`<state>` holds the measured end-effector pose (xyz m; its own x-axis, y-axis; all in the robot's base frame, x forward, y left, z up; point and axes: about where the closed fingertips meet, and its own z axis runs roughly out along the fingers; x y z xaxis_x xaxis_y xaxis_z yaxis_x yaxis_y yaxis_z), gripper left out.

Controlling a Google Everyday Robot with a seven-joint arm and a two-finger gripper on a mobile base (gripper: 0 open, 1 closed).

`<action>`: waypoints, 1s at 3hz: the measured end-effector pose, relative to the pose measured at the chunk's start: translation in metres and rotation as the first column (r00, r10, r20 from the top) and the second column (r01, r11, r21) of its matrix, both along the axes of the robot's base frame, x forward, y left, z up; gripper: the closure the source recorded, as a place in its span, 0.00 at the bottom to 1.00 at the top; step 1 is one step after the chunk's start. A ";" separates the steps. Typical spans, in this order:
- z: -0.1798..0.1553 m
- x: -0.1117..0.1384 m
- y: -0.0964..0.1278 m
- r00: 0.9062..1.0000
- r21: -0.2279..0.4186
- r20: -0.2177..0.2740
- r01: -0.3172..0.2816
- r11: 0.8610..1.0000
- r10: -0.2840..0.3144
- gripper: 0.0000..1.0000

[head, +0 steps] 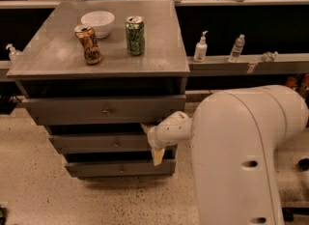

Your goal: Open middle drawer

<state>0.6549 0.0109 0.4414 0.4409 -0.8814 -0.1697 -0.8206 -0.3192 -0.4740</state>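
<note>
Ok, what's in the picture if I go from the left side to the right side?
Small bottle → brown can → green can → gripper, down at the right end of the middle drawer → pump bottle → water bottle.

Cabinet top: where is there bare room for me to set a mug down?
Right of the green can, the cabinet top is bare to its edge; so is the front strip before the brown can. The back left is crowded: white bowl and both cans. The end effector sits lower, at the right end of the middle drawer.
</note>
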 end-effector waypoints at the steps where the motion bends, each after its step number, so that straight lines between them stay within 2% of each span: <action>1: -0.029 0.012 -0.010 0.999 -0.009 -0.025 0.037 0.999 -0.037 0.11; 2: -0.057 0.008 -0.012 0.996 -0.007 -0.074 0.056 0.998 -0.056 0.20; 3: -0.060 0.006 -0.011 0.995 -0.002 -0.083 0.059 0.998 -0.059 0.23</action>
<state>0.6609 0.0001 0.3814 0.3726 -0.9053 -0.2040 -0.8745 -0.2689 -0.4037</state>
